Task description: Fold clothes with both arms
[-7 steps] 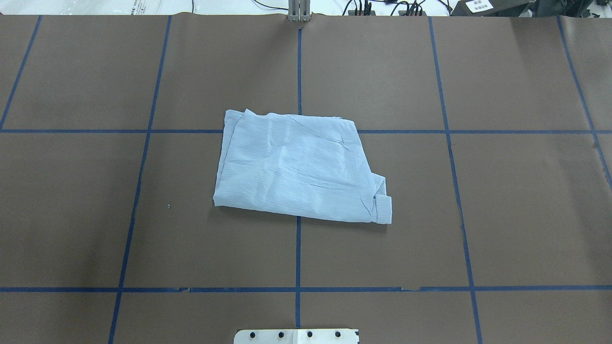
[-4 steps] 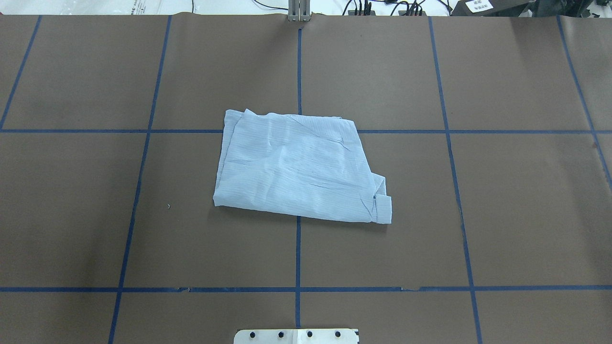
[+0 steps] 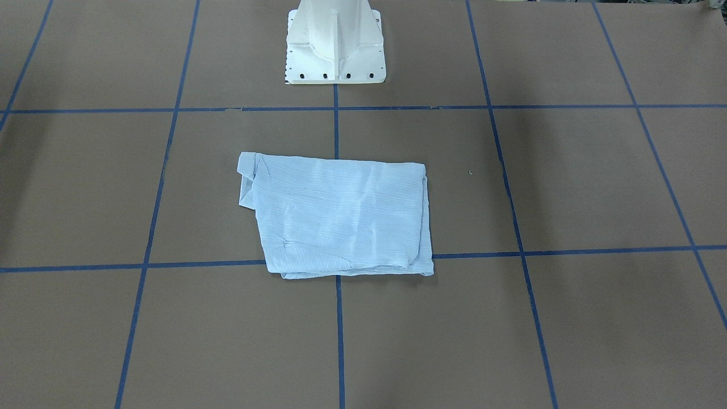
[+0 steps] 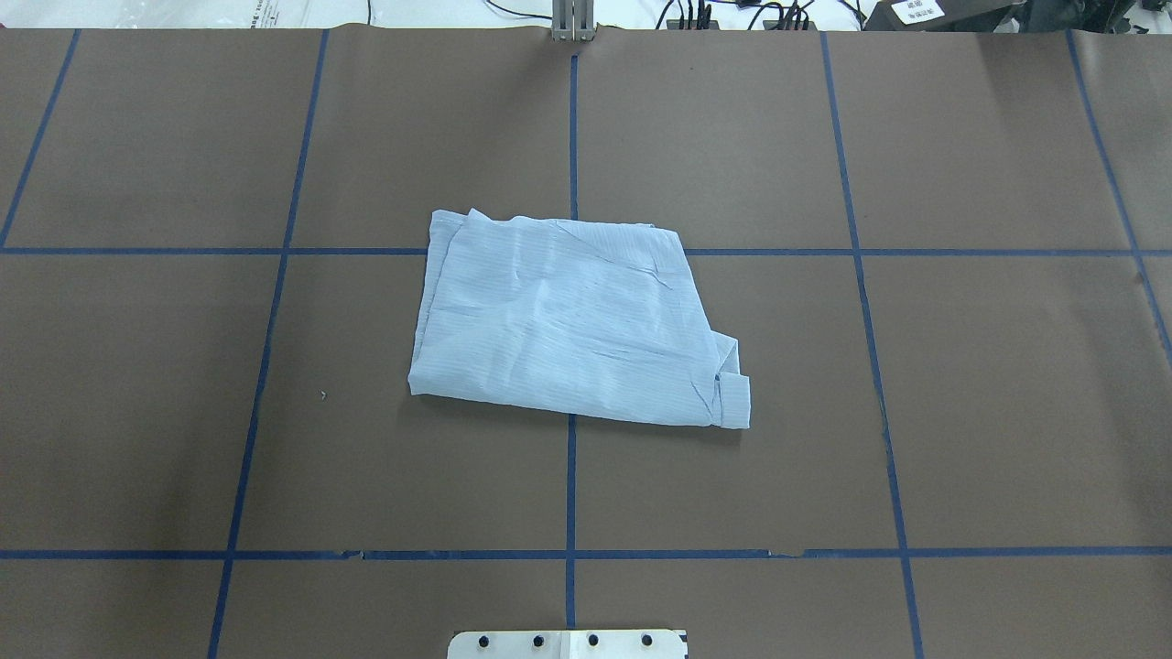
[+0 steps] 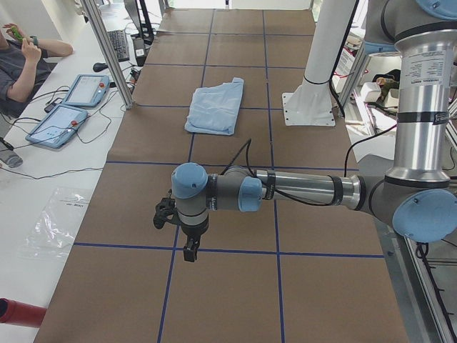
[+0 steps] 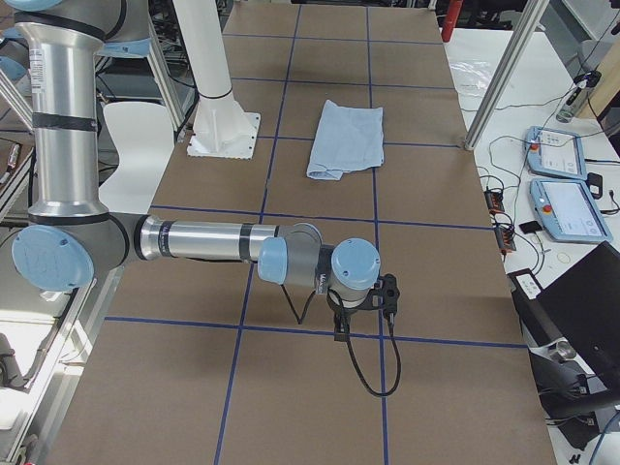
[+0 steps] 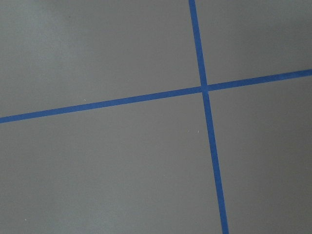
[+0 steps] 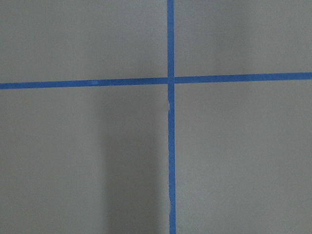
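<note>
The clothes are one light blue striped shirt, folded into a rough rectangle near the table's middle, with a small folded flap at its near right corner. It also shows in the front-facing view and small in both side views. Neither arm touches it. My left gripper hangs over the brown table far from the shirt, at the table's left end. My right gripper hangs likewise at the right end. I cannot tell whether either is open or shut. Both wrist views show only brown table with blue tape lines.
The white pedestal base stands on the table's robot side. Teach pendants and cables lie on side benches past aluminium posts. A seated person is at the far right bench.
</note>
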### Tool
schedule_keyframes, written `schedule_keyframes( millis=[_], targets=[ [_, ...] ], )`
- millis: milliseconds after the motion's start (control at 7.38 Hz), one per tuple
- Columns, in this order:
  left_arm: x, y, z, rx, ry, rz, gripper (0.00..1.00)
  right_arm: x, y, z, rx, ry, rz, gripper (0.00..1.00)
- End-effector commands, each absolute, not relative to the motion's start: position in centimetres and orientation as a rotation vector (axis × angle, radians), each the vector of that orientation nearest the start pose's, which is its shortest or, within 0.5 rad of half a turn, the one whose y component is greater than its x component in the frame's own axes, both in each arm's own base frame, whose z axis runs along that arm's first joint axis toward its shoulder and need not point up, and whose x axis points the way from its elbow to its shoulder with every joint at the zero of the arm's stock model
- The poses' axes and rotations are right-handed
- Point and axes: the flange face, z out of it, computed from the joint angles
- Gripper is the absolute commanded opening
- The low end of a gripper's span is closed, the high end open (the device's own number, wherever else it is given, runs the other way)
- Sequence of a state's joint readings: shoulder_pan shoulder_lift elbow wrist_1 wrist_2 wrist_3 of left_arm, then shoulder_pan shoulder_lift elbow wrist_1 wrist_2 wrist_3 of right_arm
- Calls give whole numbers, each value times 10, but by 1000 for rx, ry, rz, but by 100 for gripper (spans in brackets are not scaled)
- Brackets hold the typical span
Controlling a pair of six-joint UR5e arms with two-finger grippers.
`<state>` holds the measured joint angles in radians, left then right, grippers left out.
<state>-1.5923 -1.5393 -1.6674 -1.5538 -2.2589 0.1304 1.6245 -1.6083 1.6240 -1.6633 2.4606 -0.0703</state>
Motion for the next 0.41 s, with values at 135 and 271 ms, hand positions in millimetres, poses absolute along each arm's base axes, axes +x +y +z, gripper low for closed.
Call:
schedule_keyframes(
  millis=[135, 271],
  targets=[
    [-80, -480, 632, 101, 683, 123, 100, 81, -467, 652, -16, -889, 18, 100],
    [-80, -481, 631, 104, 683, 124, 100, 81, -467, 652, -16, -889, 18, 100]
  ],
)
